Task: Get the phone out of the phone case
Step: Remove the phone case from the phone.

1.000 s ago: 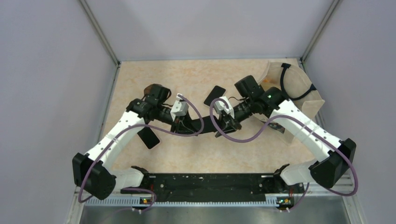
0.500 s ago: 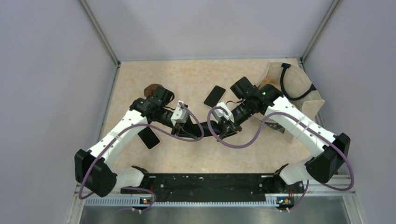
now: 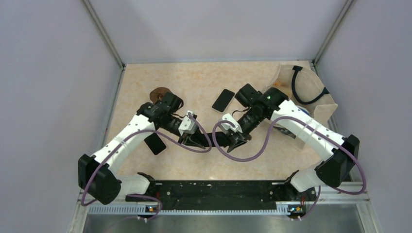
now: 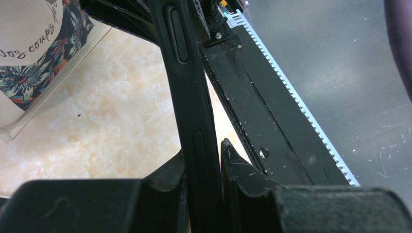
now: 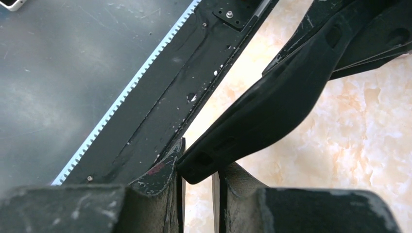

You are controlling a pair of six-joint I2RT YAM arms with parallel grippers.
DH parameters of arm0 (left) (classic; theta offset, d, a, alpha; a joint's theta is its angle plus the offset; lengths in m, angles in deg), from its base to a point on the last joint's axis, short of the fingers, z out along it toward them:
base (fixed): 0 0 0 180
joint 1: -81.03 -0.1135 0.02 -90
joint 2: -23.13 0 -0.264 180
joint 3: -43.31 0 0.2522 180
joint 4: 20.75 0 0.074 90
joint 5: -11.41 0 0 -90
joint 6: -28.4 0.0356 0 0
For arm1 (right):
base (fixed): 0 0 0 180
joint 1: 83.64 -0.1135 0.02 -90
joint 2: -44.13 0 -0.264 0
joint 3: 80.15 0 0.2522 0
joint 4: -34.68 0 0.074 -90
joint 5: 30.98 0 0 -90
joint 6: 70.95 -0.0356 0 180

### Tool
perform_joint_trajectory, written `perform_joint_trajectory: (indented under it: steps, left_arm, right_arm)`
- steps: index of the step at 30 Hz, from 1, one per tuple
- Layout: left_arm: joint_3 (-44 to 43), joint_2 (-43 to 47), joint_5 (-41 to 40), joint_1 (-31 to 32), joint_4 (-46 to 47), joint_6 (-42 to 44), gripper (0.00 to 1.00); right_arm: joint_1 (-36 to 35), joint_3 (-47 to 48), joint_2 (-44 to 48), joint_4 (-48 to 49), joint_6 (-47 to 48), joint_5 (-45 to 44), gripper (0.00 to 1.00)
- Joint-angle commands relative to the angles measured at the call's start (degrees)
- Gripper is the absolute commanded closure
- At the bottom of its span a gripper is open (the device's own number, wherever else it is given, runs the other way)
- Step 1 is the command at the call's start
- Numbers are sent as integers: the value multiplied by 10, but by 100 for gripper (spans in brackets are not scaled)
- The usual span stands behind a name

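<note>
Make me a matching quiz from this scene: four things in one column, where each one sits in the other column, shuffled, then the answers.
Things
1. phone case
2. beige bag
3. brown round object
4. nearer black slab

Places
A. far right corner of the table
B. lying flat, beside the white forearm of the left arm
C. pinched between the left gripper and the right gripper
D. on the far side of the left arm, partly hidden by it

Pairs: 1-C, 2-A, 3-D, 4-B
</note>
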Motion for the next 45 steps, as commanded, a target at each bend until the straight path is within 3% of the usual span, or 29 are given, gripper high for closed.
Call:
perform_joint_trajectory:
  steps: [1, 12, 17, 22, 28, 33, 39, 45]
  left_arm:
    - [10, -2, -21, 39, -68, 85, 100]
    - [27, -4, -40, 53, -40, 57, 100]
    - [30, 8, -44, 51, -7, 16, 100]
    - [30, 25, -29, 26, 18, -21, 100]
    - [25, 57, 31, -40, 19, -30, 100]
    - [28, 78, 67, -95, 50, -79, 100]
    - [44, 90, 68, -102, 166, -225, 100]
    - [57, 99, 69, -103, 184, -246, 100]
  right_arm:
    - [1, 51, -3, 25, 32, 37, 100]
    - [1, 62, -15, 26, 29, 31, 100]
    - [1, 45, -8, 77, -56, -9, 99]
    - [1, 7, 26, 159, -163, -84, 73]
    - [6, -56, 84, 241, -254, -159, 56]
    - [8, -77, 107, 260, -292, -161, 37]
    - [8, -88, 113, 324, -343, -119, 39]
    - [8, -58, 90, 332, -361, -114, 44]
